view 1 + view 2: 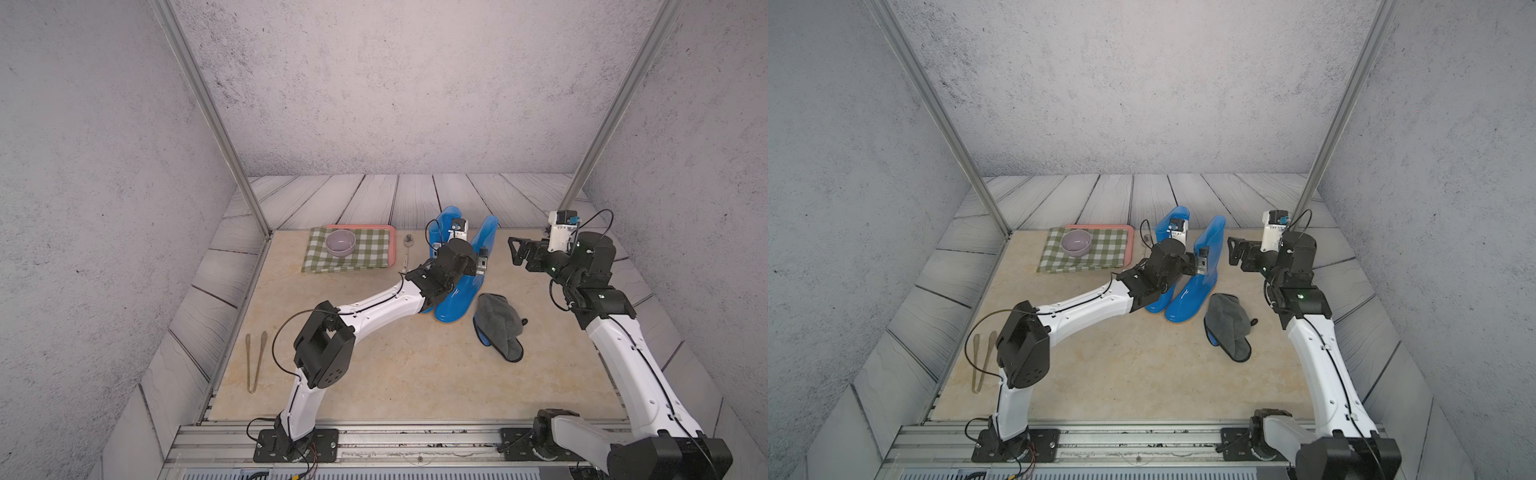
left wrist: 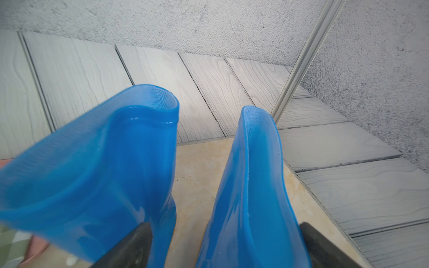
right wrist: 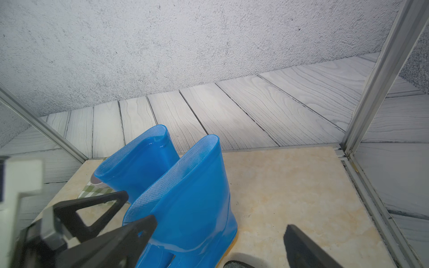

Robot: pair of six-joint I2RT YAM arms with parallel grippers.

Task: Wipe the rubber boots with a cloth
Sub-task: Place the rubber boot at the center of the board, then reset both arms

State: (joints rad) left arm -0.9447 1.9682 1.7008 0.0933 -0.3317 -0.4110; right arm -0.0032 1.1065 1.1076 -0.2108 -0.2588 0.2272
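Observation:
The rubber boots stand upright side by side at the back middle of the table, one point(image 1: 444, 226) behind my left wrist and one point(image 1: 457, 301) nearer the cloth; both top views show them. My left gripper point(image 1: 476, 264) is open, its fingers point(image 2: 132, 243) straddling a boot shaft point(image 2: 253, 185) without pressing it. My right gripper point(image 1: 515, 249) hangs open and holds nothing, a short way to the right of the boots point(image 3: 192, 204) at shaft height. The dark grey cloth point(image 1: 496, 324) lies crumpled on the table just right of the boot toes, blue underside showing, held by neither gripper.
A pink tray point(image 1: 392, 245) at the back left carries a green-and-white checked cloth point(image 1: 365, 255) and a lilac bowl point(image 1: 340, 242). A spoon point(image 1: 407, 249) lies between tray and boots. Metal tongs point(image 1: 255, 361) lie at the left edge. Frame posts point(image 1: 582, 183) stand at the back corners.

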